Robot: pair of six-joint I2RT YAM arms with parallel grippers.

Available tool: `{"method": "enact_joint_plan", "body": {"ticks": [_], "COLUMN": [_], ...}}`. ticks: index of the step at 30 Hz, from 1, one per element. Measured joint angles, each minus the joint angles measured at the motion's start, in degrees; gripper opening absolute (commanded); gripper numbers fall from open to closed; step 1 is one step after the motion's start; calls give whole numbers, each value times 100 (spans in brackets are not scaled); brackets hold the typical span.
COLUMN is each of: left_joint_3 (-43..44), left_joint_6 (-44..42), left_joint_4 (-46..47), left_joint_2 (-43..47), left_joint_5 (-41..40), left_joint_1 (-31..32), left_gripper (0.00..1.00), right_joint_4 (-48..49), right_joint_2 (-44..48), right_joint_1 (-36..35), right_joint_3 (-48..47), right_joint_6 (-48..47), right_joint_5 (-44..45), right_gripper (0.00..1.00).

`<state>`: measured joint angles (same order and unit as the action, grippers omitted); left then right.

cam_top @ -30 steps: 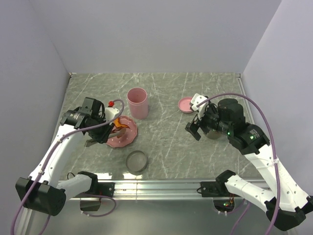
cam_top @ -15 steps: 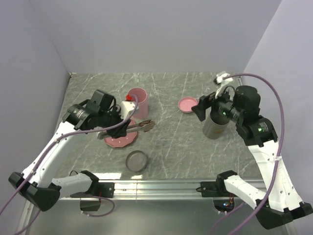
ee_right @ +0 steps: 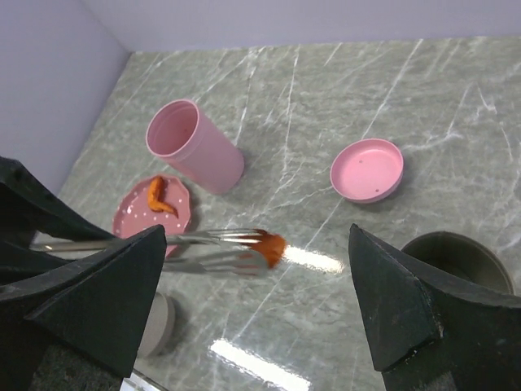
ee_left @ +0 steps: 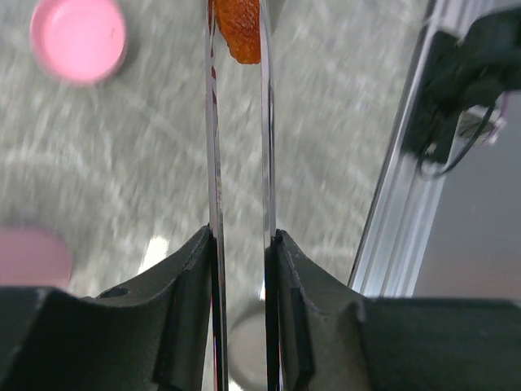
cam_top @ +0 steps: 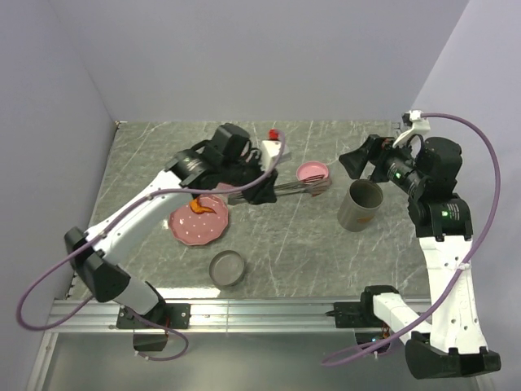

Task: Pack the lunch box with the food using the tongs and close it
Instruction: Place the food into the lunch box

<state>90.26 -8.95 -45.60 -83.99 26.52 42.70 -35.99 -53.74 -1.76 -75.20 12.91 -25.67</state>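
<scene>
My left gripper is shut on the silvery tongs, squeezing their two arms near the joined end. The tong tips pinch an orange-red piece of food in the air, just in front of a small pink lid. A curved orange strip lies on the pink dotted plate. The grey round lunch box stands open right of the tongs. My right gripper hangs wide open above and behind it, holding nothing.
A tall pink cup stands behind the plate, hidden by the left arm in the top view. A grey round lid lies near the front edge. Grey walls close in the back and both sides, with a metal rail along the front.
My left arm has swung from the plate to the right, carrying the tongs and an orange piece toward the grey box. My right arm has lifted up and back off the box.
</scene>
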Motion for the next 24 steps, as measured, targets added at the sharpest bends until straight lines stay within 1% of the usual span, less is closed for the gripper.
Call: {"method": "enact_joint_plan", "body": {"ticks": [6, 11, 16, 24], "left_joint_3": [614, 1093, 1397, 1488], "left_joint_6": [382, 560, 684, 688], "left_joint_4": [734, 1200, 1613, 1930], "left_joint_2": [-824, -1458, -1965, -2441], "left_joint_5": [57, 20, -94, -319], "left_joint_1": [549, 905, 1062, 1067], "left_gripper": [19, 20, 20, 22], "right_joint_4": [109, 319, 472, 614], "right_joint_2": [146, 227, 245, 203], "right_joint_1": [400, 647, 894, 1110], "right_joint_3": [-13, -199, -367, -525], "right_joint_6": [411, 745, 1047, 1314], "right_joint_5": [-22, 94, 376, 389], "right_gripper": [100, 100, 100, 100]}}
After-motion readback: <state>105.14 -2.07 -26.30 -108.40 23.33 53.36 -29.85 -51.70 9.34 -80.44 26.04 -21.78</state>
